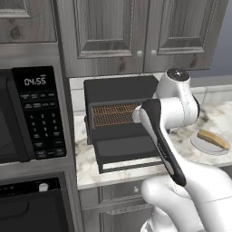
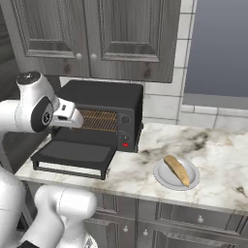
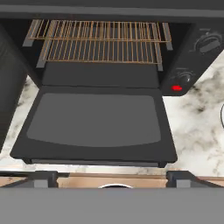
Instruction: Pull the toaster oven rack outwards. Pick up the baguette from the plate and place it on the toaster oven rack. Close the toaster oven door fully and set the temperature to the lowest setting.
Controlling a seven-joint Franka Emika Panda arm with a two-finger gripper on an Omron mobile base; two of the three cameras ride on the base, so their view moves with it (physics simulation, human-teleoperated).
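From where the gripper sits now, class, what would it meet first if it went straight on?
Most likely the open toaster oven door, lying flat below the rack. The open gripper looks down onto it, though depth is unclear.

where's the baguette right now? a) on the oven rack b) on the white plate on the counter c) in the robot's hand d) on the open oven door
b, the baguette lies on the plate on the counter, to the right of the toaster oven; the rack and the open door are bare.
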